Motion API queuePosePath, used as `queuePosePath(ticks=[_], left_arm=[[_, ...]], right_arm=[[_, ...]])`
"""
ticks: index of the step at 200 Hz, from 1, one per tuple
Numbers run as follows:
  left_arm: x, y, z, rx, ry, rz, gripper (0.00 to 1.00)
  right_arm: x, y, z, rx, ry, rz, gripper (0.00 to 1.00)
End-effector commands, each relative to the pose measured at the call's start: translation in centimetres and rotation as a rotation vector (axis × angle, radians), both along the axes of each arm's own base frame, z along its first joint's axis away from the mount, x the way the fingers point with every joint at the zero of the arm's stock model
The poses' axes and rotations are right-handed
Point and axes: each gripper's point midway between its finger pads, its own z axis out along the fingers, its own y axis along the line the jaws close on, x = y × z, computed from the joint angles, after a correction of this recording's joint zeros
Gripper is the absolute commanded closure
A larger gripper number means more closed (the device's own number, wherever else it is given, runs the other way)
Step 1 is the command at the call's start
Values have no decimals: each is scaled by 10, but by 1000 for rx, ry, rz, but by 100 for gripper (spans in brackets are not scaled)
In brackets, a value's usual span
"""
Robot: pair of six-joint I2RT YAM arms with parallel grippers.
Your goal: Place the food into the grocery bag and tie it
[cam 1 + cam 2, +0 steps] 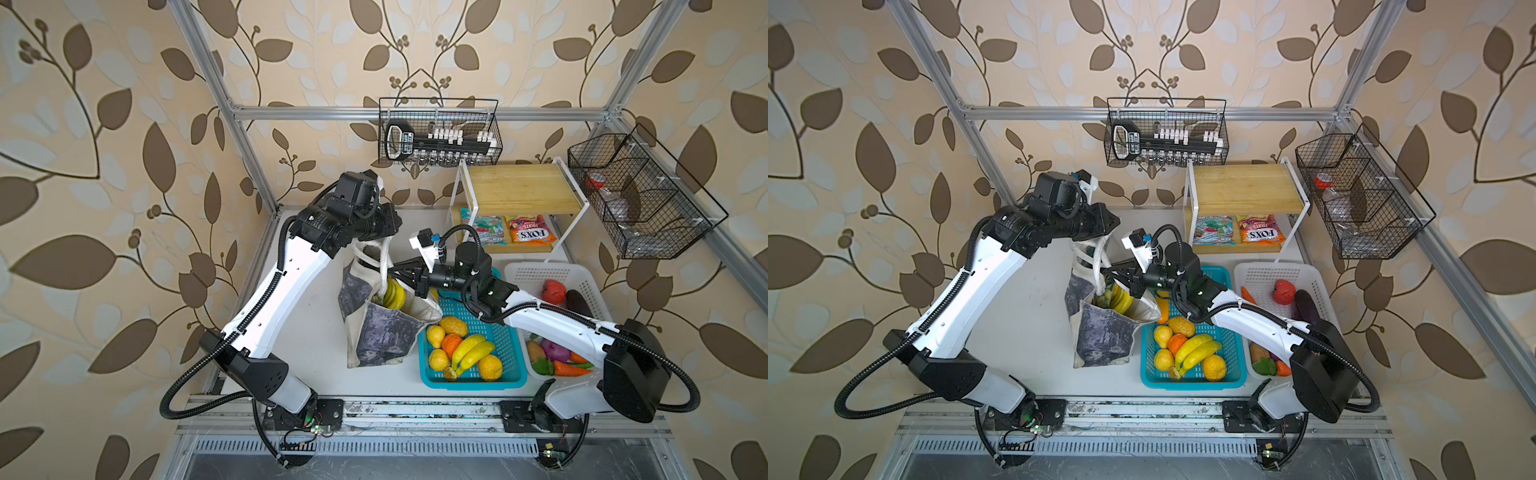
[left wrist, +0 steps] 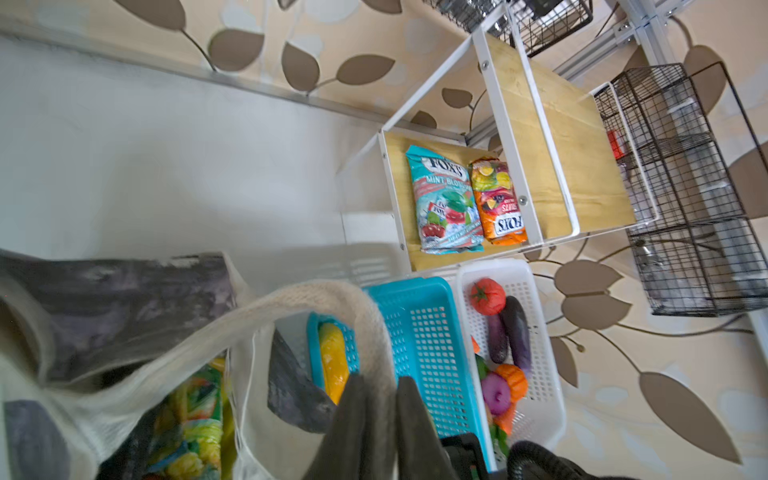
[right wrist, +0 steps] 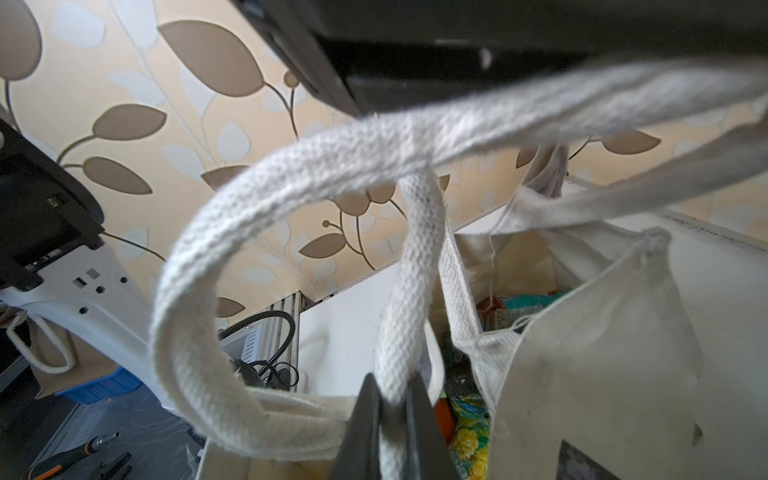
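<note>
Okay, knotting: right gripper point(image 3: 392, 395) clamps one strap point(image 3: 411, 249), left gripper point(image 2: 382, 386) straddles other strap point(image 2: 291, 299), grip unclear; best pull apart evenly, keeping mid-frame bag point(image 1: 382, 336) upright.

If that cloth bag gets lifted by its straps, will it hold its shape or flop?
Probably flops: the grocery bag sags and creases. Its strap handle, pinched in the right gripper, bends limply, so it is likely soft. The bananas inside may shift.

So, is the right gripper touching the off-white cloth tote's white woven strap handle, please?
Touching. The right wrist view shows the right gripper pinching the white woven strap handle between its dark fingers.
</note>
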Motion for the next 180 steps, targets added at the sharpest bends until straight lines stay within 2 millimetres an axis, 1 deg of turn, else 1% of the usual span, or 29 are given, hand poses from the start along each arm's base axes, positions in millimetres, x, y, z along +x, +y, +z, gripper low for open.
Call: queuePosePath(ticks=[1, 13, 25, 29, 31, 33, 35, 55, 60, 65, 82, 94, 104, 113, 127, 139, 149, 167, 180], left_arm=[[-2, 8, 13, 66, -41, 5, 79], [-1, 4, 14, 61, -29, -7, 77], [-1, -2, 13, 47, -19, -35, 71], [-1, -3, 10, 53, -7, -41, 70], [-1, -3, 8, 57, -3, -42, 69], [-1, -3, 16, 50, -20, -41, 68], [-1, -2, 18, 51, -23, -39, 68], [3, 7, 19, 108, -44, -11, 58], [3, 9, 22, 123, -52, -13, 53], [4, 11, 22, 149, -51, -11, 47], [14, 15, 18, 240, -20, -8, 25], [19, 10, 15, 252, 8, -25, 17], [20, 4, 14, 246, 19, -45, 14], [22, 4, 13, 248, 14, -41, 13], [23, 9, 17, 255, -13, -23, 9], [23, 17, 24, 269, -42, 4, 2], [25, 27, 29, 305, -66, 44, 1], [27, 56, 42, 388, -115, 151, 1], [27, 68, 54, 370, -145, 184, 1]], right_arm=[[-14, 9, 14, 44, -56, 87, 100], [-15, 14, 13, 42, -50, 118, 100], [-16, 18, 12, 31, -48, 143, 100], [-16, 18, 13, 30, -54, 145, 100], [-16, 18, 13, 30, -56, 144, 100], [-16, 18, 13, 32, -58, 143, 100], [-16, 18, 13, 34, -60, 142, 100], [-19, 15, 15, 57, -78, 143, 100], [-20, 15, 16, 61, -82, 146, 100], [-20, 14, 18, 68, -87, 144, 100], [-24, 12, 25, 101, -112, 151, 100], [-26, 12, 30, 112, -122, 162, 100], [-27, 13, 34, 120, -132, 169, 100], [-29, 13, 37, 129, -143, 174, 100], [-30, 13, 41, 137, -155, 179, 100], [-30, 13, 43, 140, -161, 182, 100], [-30, 14, 44, 141, -162, 188, 100], [-27, 17, 40, 139, -144, 192, 100], [-27, 18, 38, 136, -133, 194, 100]])
